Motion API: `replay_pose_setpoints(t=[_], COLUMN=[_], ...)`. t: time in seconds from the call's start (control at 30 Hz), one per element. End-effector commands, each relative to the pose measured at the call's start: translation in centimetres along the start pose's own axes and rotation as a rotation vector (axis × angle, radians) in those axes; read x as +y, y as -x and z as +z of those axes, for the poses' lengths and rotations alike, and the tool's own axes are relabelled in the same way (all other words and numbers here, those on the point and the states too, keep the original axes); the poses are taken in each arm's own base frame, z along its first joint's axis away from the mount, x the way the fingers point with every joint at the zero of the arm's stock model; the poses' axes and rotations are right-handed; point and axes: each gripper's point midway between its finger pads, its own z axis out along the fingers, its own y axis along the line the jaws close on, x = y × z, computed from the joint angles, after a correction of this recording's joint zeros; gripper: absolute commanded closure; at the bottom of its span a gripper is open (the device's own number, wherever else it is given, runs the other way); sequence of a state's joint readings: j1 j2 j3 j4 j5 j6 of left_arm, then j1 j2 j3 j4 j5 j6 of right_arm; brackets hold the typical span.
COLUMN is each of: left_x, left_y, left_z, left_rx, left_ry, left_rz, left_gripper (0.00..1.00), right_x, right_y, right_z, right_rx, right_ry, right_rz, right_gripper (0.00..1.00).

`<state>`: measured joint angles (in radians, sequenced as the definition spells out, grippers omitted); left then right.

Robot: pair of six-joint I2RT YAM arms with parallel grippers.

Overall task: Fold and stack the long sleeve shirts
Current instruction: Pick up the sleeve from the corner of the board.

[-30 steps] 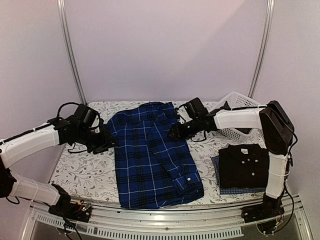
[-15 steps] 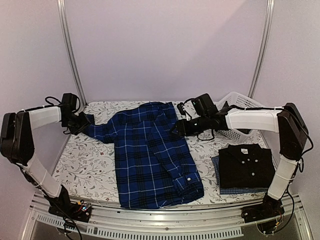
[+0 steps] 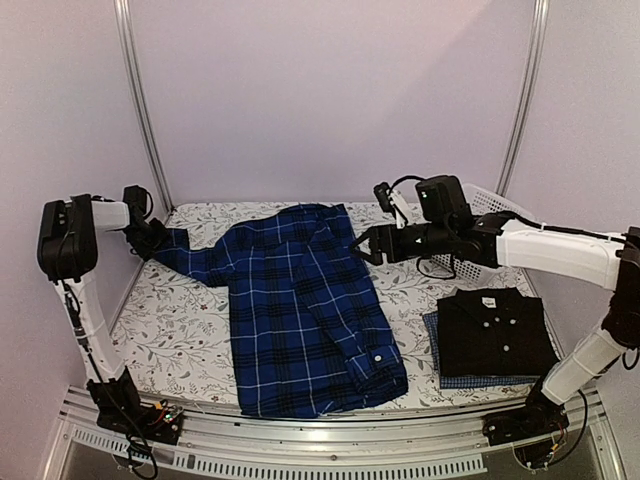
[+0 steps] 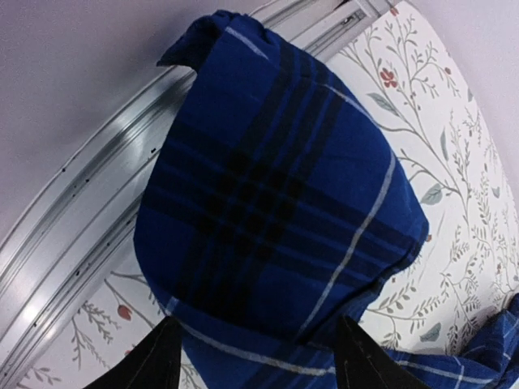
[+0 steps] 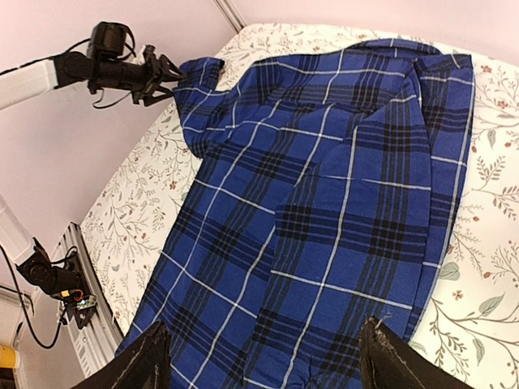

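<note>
Plaid shirt [image 3: 300,310] matt cloth, rail [image 4: 73,235] shiny metal

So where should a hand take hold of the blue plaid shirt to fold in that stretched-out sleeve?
Probably at the sleeve's cuff end, coming from the left. The sleeve runs out leftward from the plaid shirt, so its bunched tip is free cloth, easy to pinch and carry back over the body.
</note>
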<state>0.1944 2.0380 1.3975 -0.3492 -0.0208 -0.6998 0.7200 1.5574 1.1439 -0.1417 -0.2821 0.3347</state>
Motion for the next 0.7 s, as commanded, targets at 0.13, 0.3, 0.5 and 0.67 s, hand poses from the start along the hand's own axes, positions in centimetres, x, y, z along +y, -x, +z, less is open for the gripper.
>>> replay_pose_setpoints(t=[0.13,0.3,0.5,0.67], left_x=[1.9,1.9,1.3,-0.6], left_y=[1.7,1.1,0.2,0.4], left_z=[4.0,5.4,5.4,3.5], left_rx=[0.019,0.056,0.076,0.044], left_ry=[0.05,0.029,-0.014,-0.075], left_rz=[-0.056,-0.054,-0.039,0.009], left_gripper=[0.36,0.41,0.77,0.99], right_x=[2.7,3.8,4.3,4.7], right_y=[4.3,5.8,7.0,7.6], right_z=[-5.9,-8.3,-9.9,-9.7], right_rx=[-0.223,-0.278,-0.321,-0.305], right_ry=[0.028,0.035,0.023,0.034], right_rz=[-0.091,-0.118,-0.124,-0.143], right_gripper=[0.1,0.01,0.01,0.01])
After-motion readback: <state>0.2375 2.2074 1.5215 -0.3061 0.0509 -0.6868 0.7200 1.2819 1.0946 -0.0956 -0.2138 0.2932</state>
